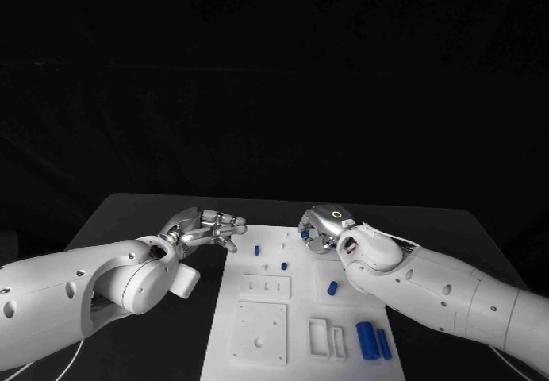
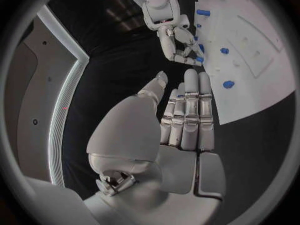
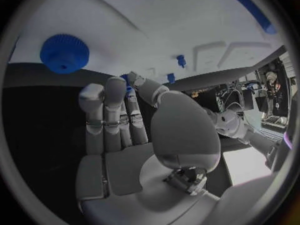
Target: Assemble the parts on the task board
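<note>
Silver right hand (image 1: 317, 230) pinching small blue part (image 3: 127, 80), flat white task board (image 1: 292, 349)

Setting: robotics lab, test bench.

Black counter (image 1: 137, 214) against a dark backdrop, carrying a white task board (image 1: 258, 317) with machined recesses and small blue parts (image 1: 366, 337). Two white robot arms reach in over it. The right wrist view shows cluttered equipment and cabling beyond the counter's edge, consistent with a research bench, not a home.
</note>
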Motion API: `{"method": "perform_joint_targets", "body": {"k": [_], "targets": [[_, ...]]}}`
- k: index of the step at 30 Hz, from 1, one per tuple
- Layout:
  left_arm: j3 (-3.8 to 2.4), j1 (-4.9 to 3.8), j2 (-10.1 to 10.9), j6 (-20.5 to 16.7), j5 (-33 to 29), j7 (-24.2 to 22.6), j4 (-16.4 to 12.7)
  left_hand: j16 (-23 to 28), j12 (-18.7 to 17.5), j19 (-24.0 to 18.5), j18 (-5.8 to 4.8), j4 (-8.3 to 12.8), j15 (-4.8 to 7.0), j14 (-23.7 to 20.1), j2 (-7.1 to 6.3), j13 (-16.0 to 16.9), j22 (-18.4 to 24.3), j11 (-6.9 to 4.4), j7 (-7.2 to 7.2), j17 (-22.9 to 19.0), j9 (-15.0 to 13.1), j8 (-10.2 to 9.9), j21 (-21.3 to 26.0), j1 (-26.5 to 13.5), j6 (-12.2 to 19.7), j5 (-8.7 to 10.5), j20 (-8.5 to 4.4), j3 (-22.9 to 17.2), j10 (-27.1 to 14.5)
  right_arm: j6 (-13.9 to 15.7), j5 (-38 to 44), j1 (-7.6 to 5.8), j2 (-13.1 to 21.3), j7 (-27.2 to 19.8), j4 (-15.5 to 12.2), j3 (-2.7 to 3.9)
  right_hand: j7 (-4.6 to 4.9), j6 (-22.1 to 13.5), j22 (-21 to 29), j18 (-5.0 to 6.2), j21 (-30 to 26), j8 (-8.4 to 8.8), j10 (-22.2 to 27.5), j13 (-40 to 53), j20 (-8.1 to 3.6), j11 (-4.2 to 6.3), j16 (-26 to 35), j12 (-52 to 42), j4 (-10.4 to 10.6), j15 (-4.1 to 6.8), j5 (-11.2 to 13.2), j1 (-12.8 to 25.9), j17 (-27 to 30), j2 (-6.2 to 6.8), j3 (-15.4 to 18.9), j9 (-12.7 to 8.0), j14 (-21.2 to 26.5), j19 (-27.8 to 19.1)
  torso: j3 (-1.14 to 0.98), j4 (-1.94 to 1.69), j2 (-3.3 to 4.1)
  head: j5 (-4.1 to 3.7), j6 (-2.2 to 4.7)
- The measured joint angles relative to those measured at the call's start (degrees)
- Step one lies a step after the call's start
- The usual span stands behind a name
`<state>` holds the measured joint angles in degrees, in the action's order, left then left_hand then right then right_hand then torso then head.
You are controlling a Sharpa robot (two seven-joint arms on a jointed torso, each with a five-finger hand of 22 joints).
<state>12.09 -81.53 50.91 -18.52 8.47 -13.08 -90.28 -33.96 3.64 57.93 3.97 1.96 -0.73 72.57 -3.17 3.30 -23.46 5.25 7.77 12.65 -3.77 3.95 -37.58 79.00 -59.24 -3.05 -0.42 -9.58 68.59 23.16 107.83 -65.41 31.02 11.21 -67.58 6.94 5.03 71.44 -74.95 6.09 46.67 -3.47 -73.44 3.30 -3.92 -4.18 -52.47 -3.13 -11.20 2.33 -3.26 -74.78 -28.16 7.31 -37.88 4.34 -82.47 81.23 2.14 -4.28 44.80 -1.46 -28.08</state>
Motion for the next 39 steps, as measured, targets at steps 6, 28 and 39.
{"method": "perform_joint_targets", "body": {"k": [6,28,39], "targets": [[0.00,0.00,-0.28,0.11,0.01,0.10,0.12,0.00,0.00,0.00,0.00,0.00,0.00,0.00,0.00,0.00,0.00,-0.20,0.00,-0.09,0.00,0.00,0.00,0.00,0.00,0.00,0.00,0.00,-0.20,1.94,0.22,-0.31,-2.12,1.60,1.43,0.10,-0.09,0.09,0.00,-0.03,-1.33,0.01,0.00,0.01,-0.03,0.00,0.00,0.01,0.00,0.00,0.16,-0.07,-0.05,-0.06,0.00,-0.02,0.00,0.67,0.09,-0.13,0.14,0.00,0.21],[-0.01,-0.04,-1.20,0.32,0.06,0.38,0.49,0.01,0.00,0.00,0.00,0.24,0.00,0.00,0.00,0.00,0.05,0.00,0.00,-0.18,0.00,0.00,0.00,0.00,0.00,0.00,0.00,0.24,-0.40,3.62,0.92,-0.49,-7.14,2.72,5.67,-0.01,-0.22,0.17,0.02,-0.40,-3.95,0.13,0.02,0.01,-0.17,0.01,0.00,0.22,-0.20,-0.01,-0.53,-0.21,-0.13,0.09,-0.16,-0.12,-0.01,1.59,0.35,-0.49,0.65,0.41,0.55],[-0.02,-0.20,-1.24,0.36,0.11,0.46,0.60,0.01,0.00,0.00,0.00,0.24,0.00,0.00,0.00,0.00,0.05,0.00,0.00,-0.18,0.01,0.00,0.00,0.00,0.00,0.00,0.00,0.24,-0.40,3.16,0.94,-0.49,-7.42,2.69,5.72,-0.16,-0.02,0.36,0.02,-0.44,-4.32,0.16,0.02,0.01,0.04,0.02,0.00,-0.09,-0.21,-0.02,-0.86,-0.34,-0.13,0.24,-0.14,-0.18,-0.01,1.79,0.35,-0.49,0.86,0.46,0.46]]}}
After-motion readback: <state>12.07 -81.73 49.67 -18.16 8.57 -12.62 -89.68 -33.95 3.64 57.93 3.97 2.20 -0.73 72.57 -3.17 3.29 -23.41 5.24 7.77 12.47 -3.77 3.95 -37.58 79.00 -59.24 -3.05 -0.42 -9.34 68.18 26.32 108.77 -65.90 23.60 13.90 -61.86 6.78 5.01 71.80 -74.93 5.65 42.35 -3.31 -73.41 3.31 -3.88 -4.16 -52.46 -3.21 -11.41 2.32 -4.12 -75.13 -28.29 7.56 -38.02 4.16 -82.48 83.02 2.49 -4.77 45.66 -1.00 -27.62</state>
